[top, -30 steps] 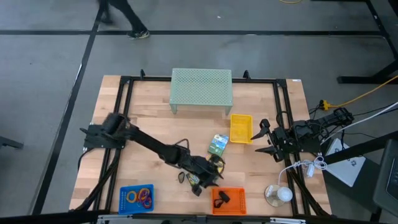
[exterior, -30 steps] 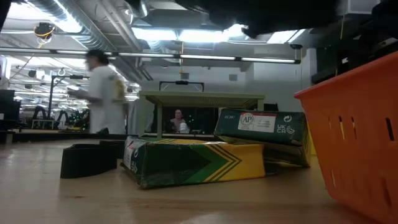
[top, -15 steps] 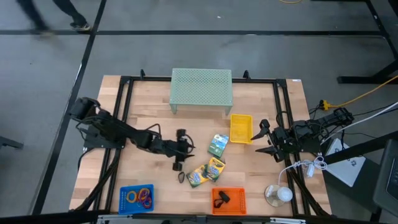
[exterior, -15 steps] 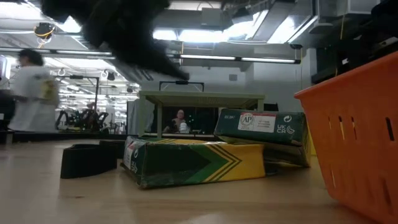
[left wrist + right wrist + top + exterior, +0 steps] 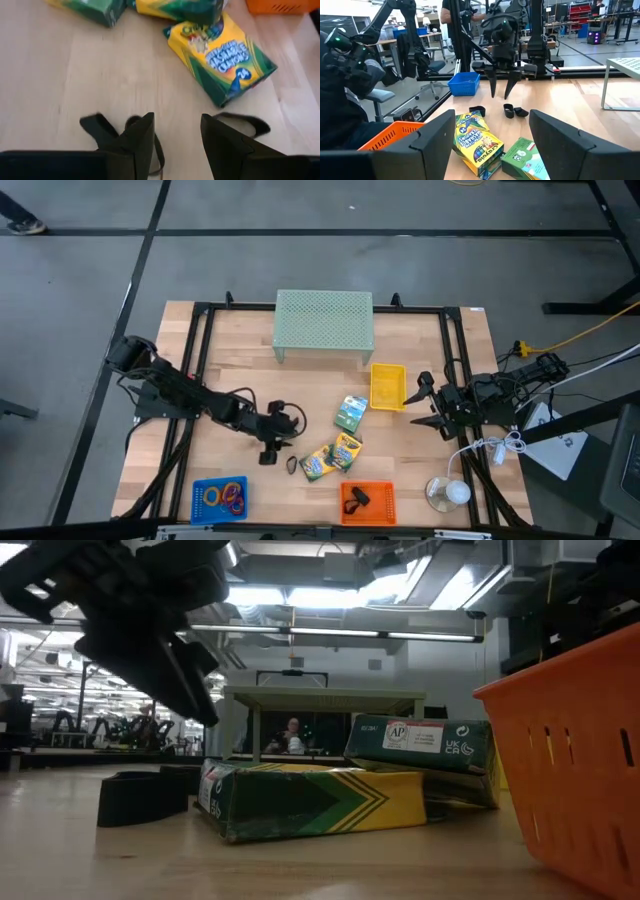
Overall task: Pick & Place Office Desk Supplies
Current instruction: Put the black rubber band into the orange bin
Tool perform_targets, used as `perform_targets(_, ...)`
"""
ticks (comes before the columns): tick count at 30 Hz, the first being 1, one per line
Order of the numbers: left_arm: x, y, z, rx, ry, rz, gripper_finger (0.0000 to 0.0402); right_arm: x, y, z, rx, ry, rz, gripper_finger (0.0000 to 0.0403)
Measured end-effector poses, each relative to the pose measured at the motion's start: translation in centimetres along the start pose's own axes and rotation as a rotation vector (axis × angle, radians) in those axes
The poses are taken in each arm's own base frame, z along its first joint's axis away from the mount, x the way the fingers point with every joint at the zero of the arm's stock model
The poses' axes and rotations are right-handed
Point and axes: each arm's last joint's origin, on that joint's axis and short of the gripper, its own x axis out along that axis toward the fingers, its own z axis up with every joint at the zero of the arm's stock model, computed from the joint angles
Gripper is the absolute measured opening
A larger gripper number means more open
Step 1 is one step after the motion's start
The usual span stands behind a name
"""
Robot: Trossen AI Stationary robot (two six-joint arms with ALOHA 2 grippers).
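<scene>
Looking straight down, the left gripper (image 5: pixel 268 452) hangs over bare table near the middle front, fingers parted and empty, just beside a small black strap loop; two crayon boxes (image 5: pixel 333 456) lie touching each other to its right, a third green box (image 5: pixel 350 412) lies apart beside the yellow bin (image 5: pixel 388 386); coloured rings (image 5: pixel 225 497) sit in the blue bin (image 5: pixel 203 485), another black strap (image 5: pixel 356 500) in the orange bin (image 5: pixel 378 502); the right gripper (image 5: pixel 424 405) waits at the table's right edge, fingers spread wide, holding nothing; the pale green mesh riser (image 5: pixel 323 323) stands at the back. From table height, a crayon box (image 5: pixel 310 798) lies flat in front with a second propped behind, a black strap loop to one side, the orange bin's wall close by. The left wrist view shows both fingers (image 5: pixel 138 145) apart directly above black strap loops on the wood, nothing between them. The right wrist view shows the left gripper (image 5: pixel 501 90) poised above the strap loops, clear of the table. Judgement: the strap loops are light, soft and small, apt to skid on the smooth wood; best pinched across the body from straight above; the cardboard boxes are light but crushable, better taken across the narrow width.
</scene>
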Motion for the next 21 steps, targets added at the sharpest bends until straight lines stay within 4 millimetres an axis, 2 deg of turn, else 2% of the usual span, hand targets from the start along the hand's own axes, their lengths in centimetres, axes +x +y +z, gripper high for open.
perform_targets(11,0.4,0.4,-0.9,-0.031,0.081,0.044,0.0157,0.0,0.0,0.0,-0.004,0.0,-0.001,0.0256)
perform_targets(21,3.1,1.1,-1.8,-0.035,0.137,0.008,0.0157,0.0,0.0,0.0,-0.004,0.0,0.0,0.0256)
